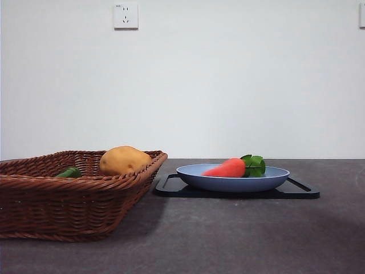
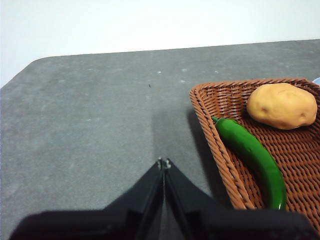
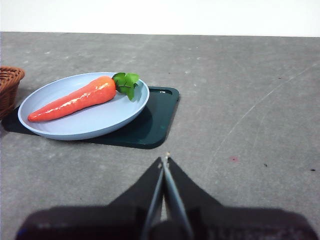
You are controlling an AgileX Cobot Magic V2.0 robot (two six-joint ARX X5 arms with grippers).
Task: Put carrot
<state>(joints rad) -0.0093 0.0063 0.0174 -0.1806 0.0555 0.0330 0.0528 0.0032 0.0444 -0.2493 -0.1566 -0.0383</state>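
Staged lab/test bench, not a real kitchen. Evidence: bare white wall (image 1: 228, 80) w/ a single socket (image 1: 126, 16) at 12 o'clock; plain grey table (image 1: 239, 240); toy carrot (image 1: 227, 169) on blue plate (image 1: 228, 181), dark tray (image 3: 150, 125) under; wicker basket (image 1: 68, 200) at 9 o'clock w/ potato (image 1: 124, 160), green pepper (image 2: 250, 155).

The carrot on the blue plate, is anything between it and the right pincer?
Nothing visible. The right pincer hangs shut over bare table, and the carrot lies uncovered in the blue plate on the dark tray.
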